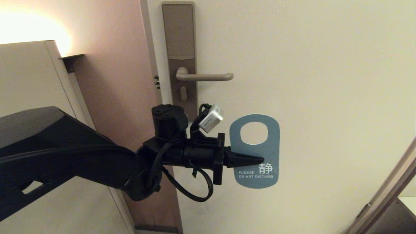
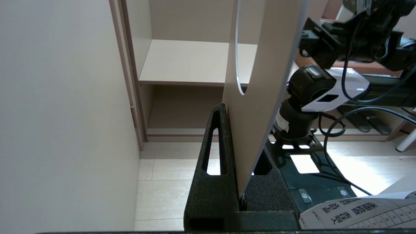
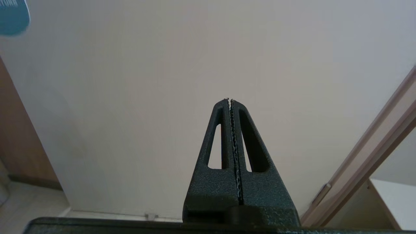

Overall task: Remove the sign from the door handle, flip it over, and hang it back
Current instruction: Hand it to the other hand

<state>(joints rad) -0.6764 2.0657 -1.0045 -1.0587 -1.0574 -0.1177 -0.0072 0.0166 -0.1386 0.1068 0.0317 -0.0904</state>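
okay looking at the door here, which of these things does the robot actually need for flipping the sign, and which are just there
Belongs to the job:
- sign, teal DO NOT DISTURB side facing the head camera, off the handle
- door handle, bare
- left gripper, shut on the sign

Just there:
- lock plate
- cabinet shelf
- right gripper, shut, empty, away from the sign

The sign (image 1: 254, 151) is a flat rounded oblong door hanger, upright, its teal-blue face showing with white "PLEASE DO NOT DISTURB" near its lower end and an oval hole near the top. It is off the door handle (image 1: 205, 76), held in the air at about four o'clock from that slim beige horizontal lever, well apart from it.
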